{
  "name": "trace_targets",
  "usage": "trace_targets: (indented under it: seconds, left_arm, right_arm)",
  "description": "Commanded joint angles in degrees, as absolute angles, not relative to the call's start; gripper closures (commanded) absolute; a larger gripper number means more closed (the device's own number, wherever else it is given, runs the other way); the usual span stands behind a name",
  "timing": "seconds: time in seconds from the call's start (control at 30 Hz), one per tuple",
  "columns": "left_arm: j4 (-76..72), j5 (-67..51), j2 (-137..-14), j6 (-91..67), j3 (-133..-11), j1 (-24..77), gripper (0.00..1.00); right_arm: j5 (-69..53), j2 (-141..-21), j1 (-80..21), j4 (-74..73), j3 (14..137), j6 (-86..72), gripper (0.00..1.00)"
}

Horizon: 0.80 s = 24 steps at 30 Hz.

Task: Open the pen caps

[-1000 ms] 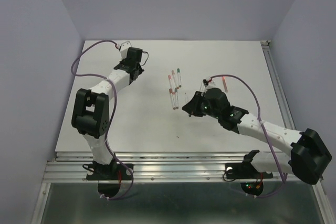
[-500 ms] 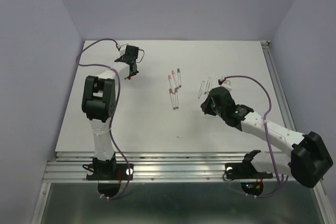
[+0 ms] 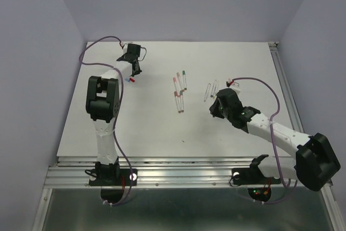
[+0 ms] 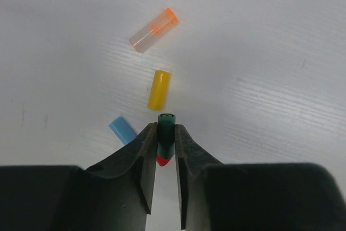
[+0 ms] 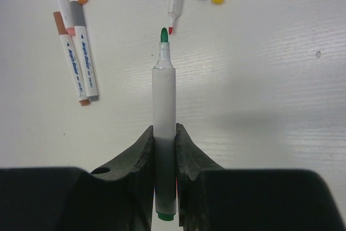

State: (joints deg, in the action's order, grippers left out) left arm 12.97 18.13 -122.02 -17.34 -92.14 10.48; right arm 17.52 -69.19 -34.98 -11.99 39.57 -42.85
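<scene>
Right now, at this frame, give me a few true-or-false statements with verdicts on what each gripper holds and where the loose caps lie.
1. The right gripper is shut on a white pen whose green tip is bare. True.
2. The left gripper is open and empty. False: it is shut on a green cap.
3. A yellow cap lies loose on the table just ahead of the left gripper. True.
4. The blue cap sits on a pen. False: it lies alone on the table beside the left gripper's fingers.
</scene>
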Motion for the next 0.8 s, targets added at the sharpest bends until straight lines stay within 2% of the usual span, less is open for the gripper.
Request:
trace_targets:
  seconds: [0.0,0.07,0.23,0.33,0.43,0.53,0.67,0.7,0.77]
  left_arm:
    - [12.83,17.40,-122.34,-15.73,-94.48,10.46,0.66]
    - [12.75,16.62,-122.43,-15.65,-94.48,10.46,0.61]
    - [13.27,15.04,-122.52,-15.38,-94.83,10.46,0.60]
    - [12.92,13.98,-120.68,-15.82,-94.31,10.46,0.55]
    - [10.99,13.01,-117.18,-15.65,-92.03,10.46,0.36]
    - [8.54,9.94,-112.17,-15.91,-89.04,10.46,0.25]
    - [4.50,5.03,-104.08,-17.75,-81.33,10.63,0.16]
    - [3.44,3.79,-102.32,-18.62,-79.65,10.72,0.07]
    - [0.46,1.59,-96.61,-19.68,-74.04,11.16,0.05]
  right_arm:
    - [17.76,-70.49,-33.75,-10.37,39.37,-41.66,0.99]
    - [17.58,-70.93,-33.40,-10.37,39.64,-41.66,0.99]
    - [16.70,-71.89,-32.87,-10.20,39.99,-41.40,0.98]
    - [17.49,-72.33,-32.26,-10.55,40.69,-41.31,0.97]
    - [17.75,-72.77,-31.29,-10.90,41.83,-40.52,0.96]
    - [18.54,-74.00,-29.71,-11.42,43.32,-38.94,0.94]
    - [19.51,-77.07,-26.20,-12.83,46.57,-36.40,0.94]
    - [20.64,-77.69,-25.67,-13.01,47.28,-36.04,0.94]
    - [21.53,-79.70,-24.09,-13.71,49.82,-34.73,0.94]
